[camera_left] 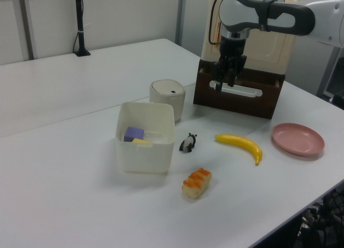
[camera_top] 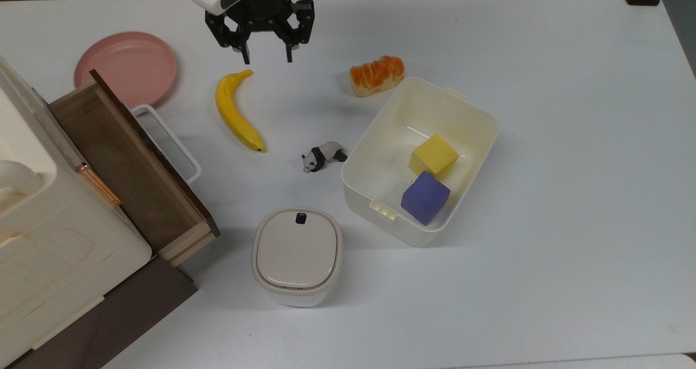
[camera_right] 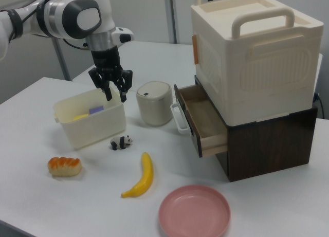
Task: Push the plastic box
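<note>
The plastic box [camera_top: 384, 141], a cream-white open tub, stands right of centre in the top view and holds a yellow cube [camera_top: 433, 155] and a purple cube [camera_top: 425, 196]. It also appears as the plastic box [camera_left: 144, 154] in the left view and the plastic box [camera_right: 92, 126] in the right view. My gripper [camera_top: 267, 60] hangs open and empty above the table at the top view's upper left of the box, well apart from it, just past the banana's tip. In the right view my gripper [camera_right: 116, 96] hovers over the box's side; in the left view my gripper [camera_left: 221, 87] is before the drawer.
A banana [camera_top: 236, 111], a toy panda [camera_top: 323, 156] and a bread roll [camera_top: 377, 74] lie near the box's left side in the top view. A pink plate [camera_top: 126, 67], a lidded white container [camera_top: 297, 252] and a cabinet with an open drawer [camera_top: 125, 157] stand further left.
</note>
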Controlling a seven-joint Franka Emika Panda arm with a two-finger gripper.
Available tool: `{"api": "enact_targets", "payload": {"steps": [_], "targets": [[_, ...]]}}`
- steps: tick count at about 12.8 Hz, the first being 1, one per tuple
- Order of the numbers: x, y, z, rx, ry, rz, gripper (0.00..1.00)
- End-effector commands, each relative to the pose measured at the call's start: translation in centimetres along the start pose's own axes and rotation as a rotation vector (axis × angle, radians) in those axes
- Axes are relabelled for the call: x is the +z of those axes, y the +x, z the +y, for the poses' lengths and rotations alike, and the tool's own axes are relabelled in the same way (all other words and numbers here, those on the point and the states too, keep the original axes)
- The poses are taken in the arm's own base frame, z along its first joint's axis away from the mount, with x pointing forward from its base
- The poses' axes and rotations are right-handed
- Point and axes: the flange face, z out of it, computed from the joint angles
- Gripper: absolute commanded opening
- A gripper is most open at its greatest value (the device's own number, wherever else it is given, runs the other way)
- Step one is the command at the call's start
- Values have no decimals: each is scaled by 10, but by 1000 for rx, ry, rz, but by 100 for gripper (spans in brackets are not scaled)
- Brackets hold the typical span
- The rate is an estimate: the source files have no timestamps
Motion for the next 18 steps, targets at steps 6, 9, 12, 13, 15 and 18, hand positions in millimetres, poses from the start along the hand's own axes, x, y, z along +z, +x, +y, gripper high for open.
{"api": "enact_targets", "payload": {"steps": [6,9,12,13,15,18], "targets": [[46,8,-30,-659,-14,-104,99],[81,25,-68,-796,-40,-139,100],[118,47,-98,-854,-82,-120,100],[125,51,-105,-871,-101,-119,100],[129,53,-117,-886,-107,-115,100],[138,60,-147,-868,-121,-86,100]]}}
